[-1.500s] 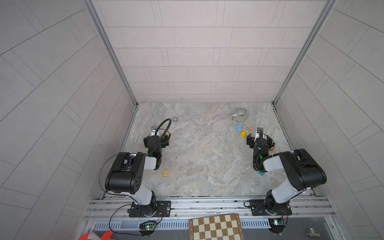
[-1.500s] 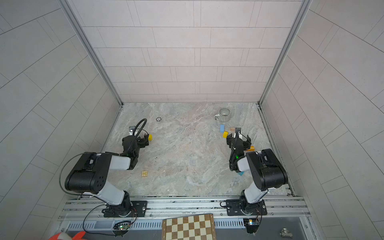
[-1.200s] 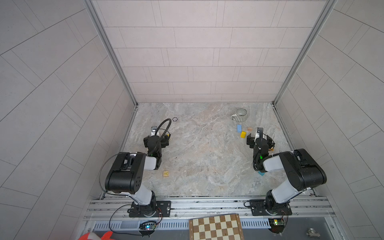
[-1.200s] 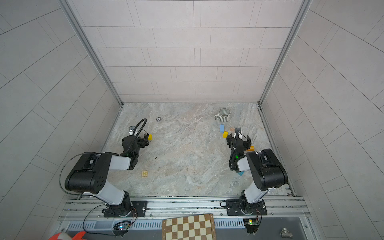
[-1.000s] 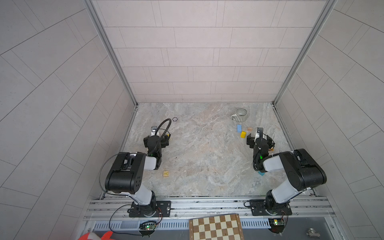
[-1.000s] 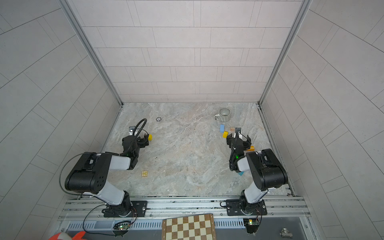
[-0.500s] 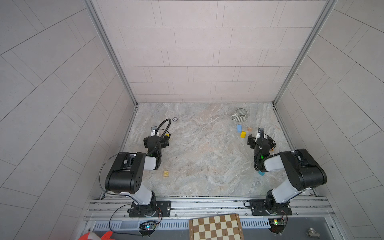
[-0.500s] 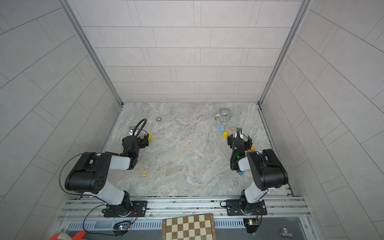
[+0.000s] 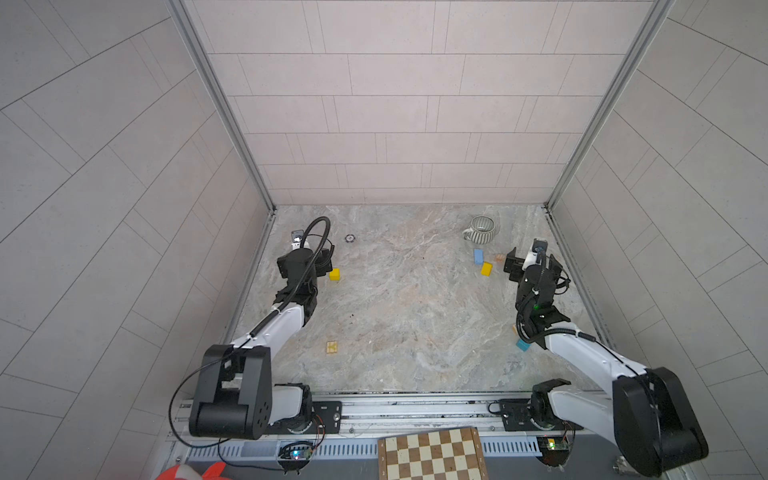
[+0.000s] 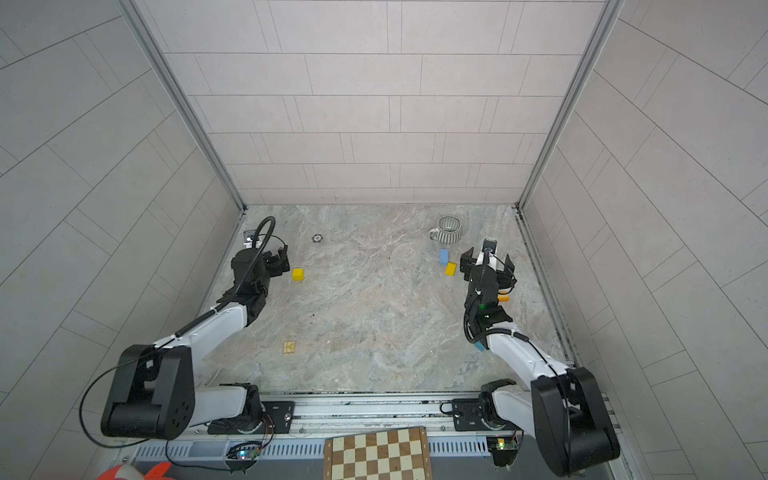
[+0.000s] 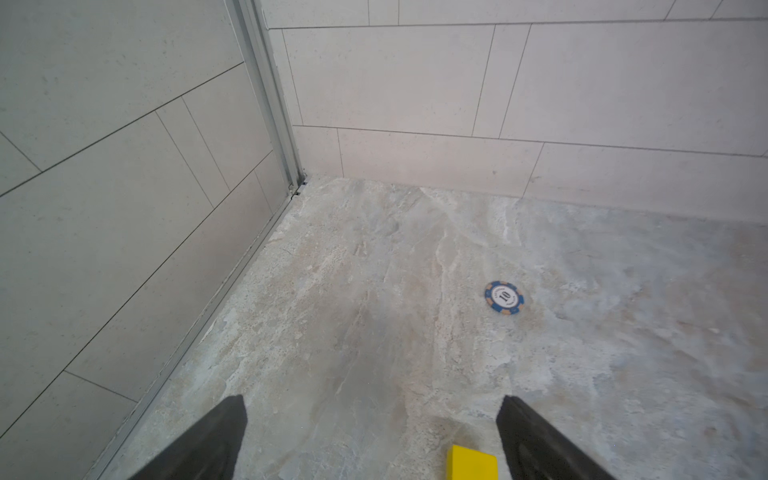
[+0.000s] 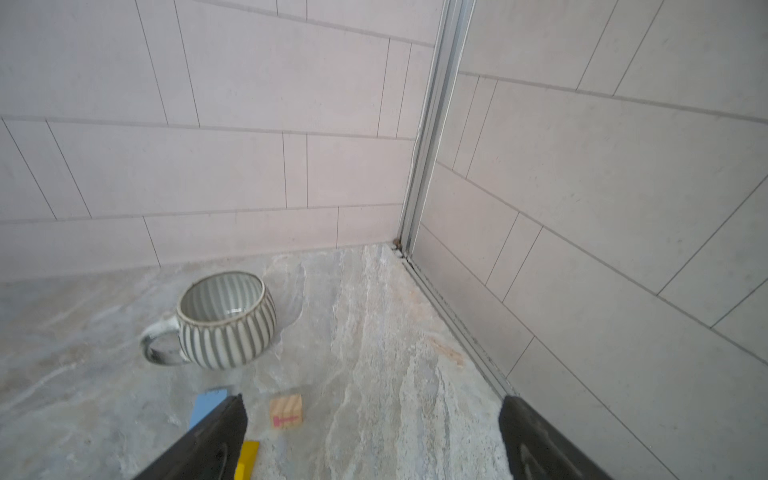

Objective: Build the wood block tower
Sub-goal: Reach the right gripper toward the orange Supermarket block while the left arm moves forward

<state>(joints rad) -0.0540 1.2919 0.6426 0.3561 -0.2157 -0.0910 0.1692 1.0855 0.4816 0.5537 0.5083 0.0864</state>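
Observation:
The wood blocks lie scattered on the marble floor, and no tower is in view. A yellow cube [image 9: 334, 274] [image 11: 471, 463] sits just right of my open left gripper [image 9: 325, 266] [image 11: 372, 401], close to one fingertip. My open right gripper [image 10: 487, 262] [image 12: 372, 399] hovers empty by the right wall. A blue block [image 10: 444, 256] [image 12: 208, 405], a yellow block [image 10: 451, 269] [image 12: 247, 459] and a lettered natural cube [image 9: 499, 257] [image 12: 286, 410] lie just left of it. An orange block [image 10: 503, 297] and a second blue block [image 9: 522, 345] lie beside the right arm. A lettered block [image 9: 331, 347] lies front left.
A grey-striped mug [image 9: 482, 228] [image 12: 226, 320] stands at the back right, just beyond the blocks. A blue poker chip [image 9: 350, 238] [image 11: 504, 297] lies at the back left. Tiled walls close in both sides and the back. A chessboard [image 9: 432, 455] rests outside the front rail.
My right gripper has edged slightly farther toward the back wall. The left gripper has also shifted back and slightly left; all blocks have stayed where they were.

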